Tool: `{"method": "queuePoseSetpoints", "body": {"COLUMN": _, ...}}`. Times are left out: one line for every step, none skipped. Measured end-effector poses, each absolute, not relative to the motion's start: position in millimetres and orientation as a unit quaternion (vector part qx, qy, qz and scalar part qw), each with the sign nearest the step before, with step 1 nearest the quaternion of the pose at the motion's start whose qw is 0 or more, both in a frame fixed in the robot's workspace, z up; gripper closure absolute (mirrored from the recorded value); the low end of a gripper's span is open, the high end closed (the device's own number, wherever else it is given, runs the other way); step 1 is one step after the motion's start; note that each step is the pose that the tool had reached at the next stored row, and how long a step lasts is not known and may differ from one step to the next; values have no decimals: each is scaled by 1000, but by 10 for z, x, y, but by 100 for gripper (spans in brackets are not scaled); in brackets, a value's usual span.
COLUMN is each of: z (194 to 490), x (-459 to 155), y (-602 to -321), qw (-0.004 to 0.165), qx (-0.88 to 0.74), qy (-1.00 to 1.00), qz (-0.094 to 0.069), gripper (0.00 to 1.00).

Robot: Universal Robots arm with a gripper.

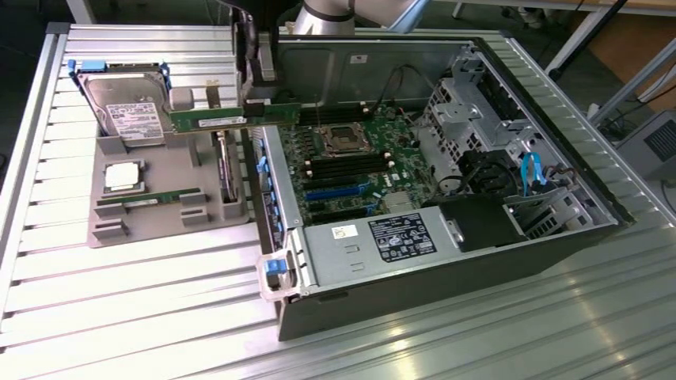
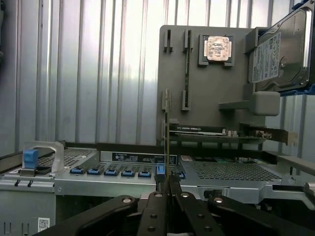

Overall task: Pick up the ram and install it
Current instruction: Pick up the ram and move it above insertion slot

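The end effector (image 1: 253, 104) is closed narrow on the ram (image 1: 222, 119), pinching it off-centre on its upper edge. The ram hangs level in the air, above the line where the tray (image 1: 158, 226) meets the wall of the open case (image 1: 423, 277), not yet over the motherboard (image 1: 354, 162).

The grip covers little of a long, thin board, so I judge that a knock against the case wall could twist it between the fingers. Any such tilt would let one end meet the black slots (image 1: 340, 168) first and jam. A skewed press could also bend the board or scrape its contact edge. The cables and metal cages inside the case crowd the path as well.

In the wrist view the ram (image 2: 168, 123) is seen edge-on, a hairline green strip rising from the end effector (image 2: 169, 184). It is flat and rigid, with a pale label. The tray is matt grey plastic with moulded pockets. It holds a boxy metal hard drive (image 1: 127, 111), a square silver processor (image 1: 122, 176) and a second stick (image 1: 148, 199). The counter (image 1: 127, 301) is ribbed, shiny metal.
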State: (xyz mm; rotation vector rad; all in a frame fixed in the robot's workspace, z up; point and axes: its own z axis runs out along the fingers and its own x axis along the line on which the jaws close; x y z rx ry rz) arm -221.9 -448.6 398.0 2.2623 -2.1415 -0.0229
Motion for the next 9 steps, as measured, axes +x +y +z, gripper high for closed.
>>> {"method": "queuePoseSetpoints", "body": {"z": 3980, "x": -2207, "y": -4486, "qw": 13, "qx": 726, "qy": -687, "qz": -7, "gripper": 88}}
{"method": "queuePoseSetpoints", "body": {"z": 3980, "x": -2189, "y": -4486, "qw": 13, "qx": 726, "qy": -687, "qz": -8, "gripper": 88}}
{"method": "queuePoseSetpoints", "body": {"z": 3980, "x": -2178, "y": -4486, "qw": 13, "qx": 726, "qy": -687, "qz": -8, "gripper": 88}}
{"method": "queuePoseSetpoints", "body": {"z": 3979, "x": -2163, "y": -4486, "qw": 14, "qx": 726, "qy": -687, "qz": -8, "gripper": 88}}
{"method": "queuePoseSetpoints", "body": {"z": 3979, "x": -2152, "y": -4486, "qw": 14, "qx": 726, "qy": -687, "qz": -8, "gripper": 88}}
{"method": "queuePoseSetpoints", "body": {"z": 3979, "x": -2139, "y": -4486, "qw": 14, "qx": 726, "qy": -687, "qz": -8, "gripper": 88}}
{"method": "queuePoseSetpoints", "body": {"z": 3979, "x": -2128, "y": -4486, "qw": 14, "qx": 726, "qy": -687, "qz": -8, "gripper": 88}}
{"method": "queuePoseSetpoints", "body": {"z": 3979, "x": -2115, "y": -4486, "qw": 14, "qx": 726, "qy": -687, "qz": -8, "gripper": 88}}
{"method": "queuePoseSetpoints", "body": {"z": 3979, "x": -2103, "y": -4486, "qw": 14, "qx": 726, "qy": -687, "qz": -8, "gripper": 88}}
